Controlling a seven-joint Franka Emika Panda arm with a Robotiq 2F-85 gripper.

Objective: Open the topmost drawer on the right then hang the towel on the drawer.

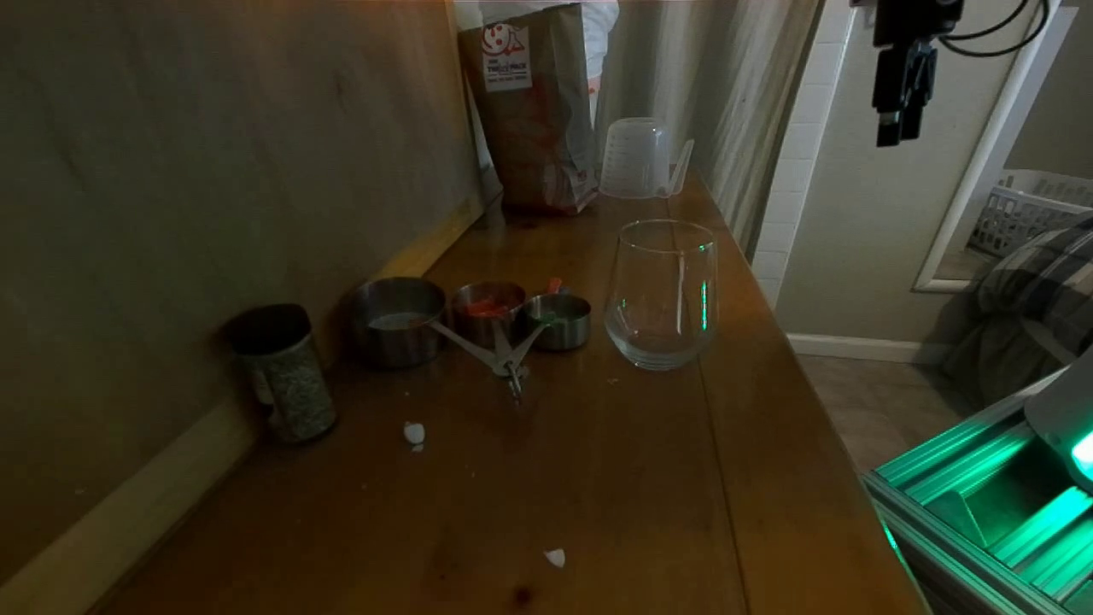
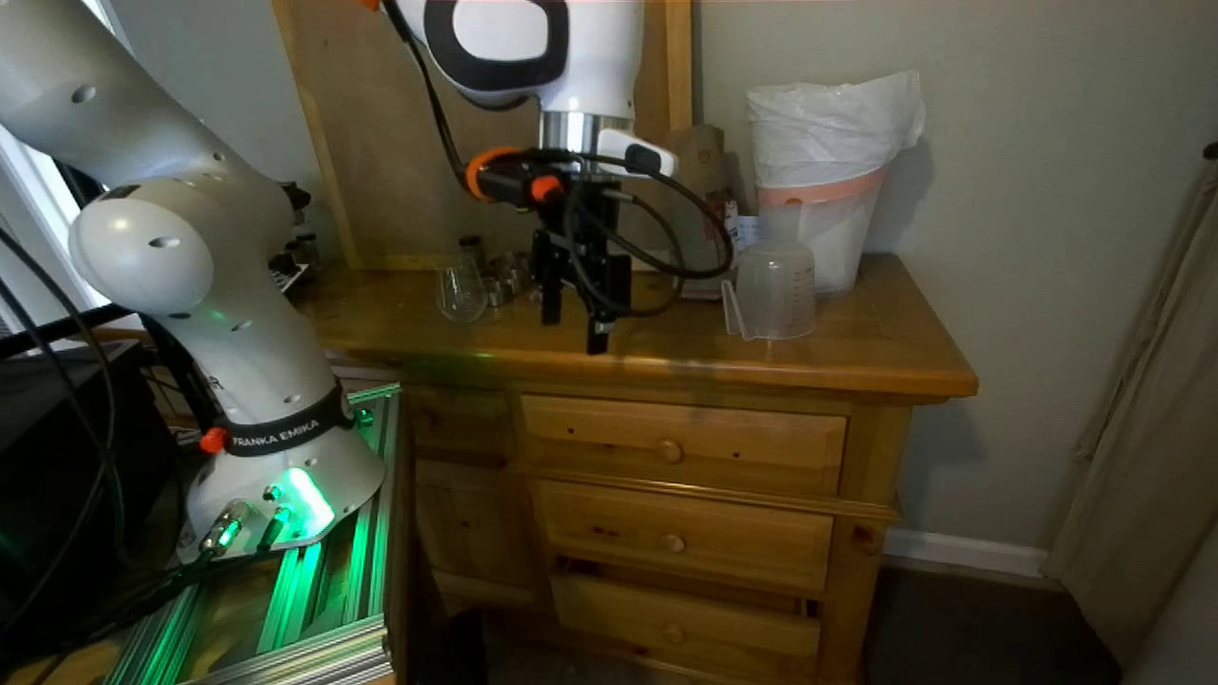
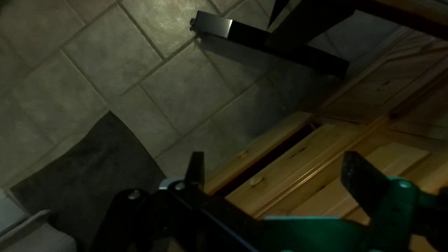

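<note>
Your gripper [image 2: 574,333] hangs in front of the wooden dresser [image 2: 877,452], its jaws spread wide; the top right drawer [image 2: 684,445] sits closed, the bottom drawer [image 2: 733,633] slightly ajar.

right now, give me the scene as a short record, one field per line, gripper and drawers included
gripper: open, nothing held, raised in front of the dresser
top right drawer: looks shut
bottom drawer: partly pulled out, dark gap above it
on dresser: glass, three metal cups, jar, jug, paper bag, lined bin
on floor: dark mat
towel: none I can make out
task stage: drawer not yet opened
</note>
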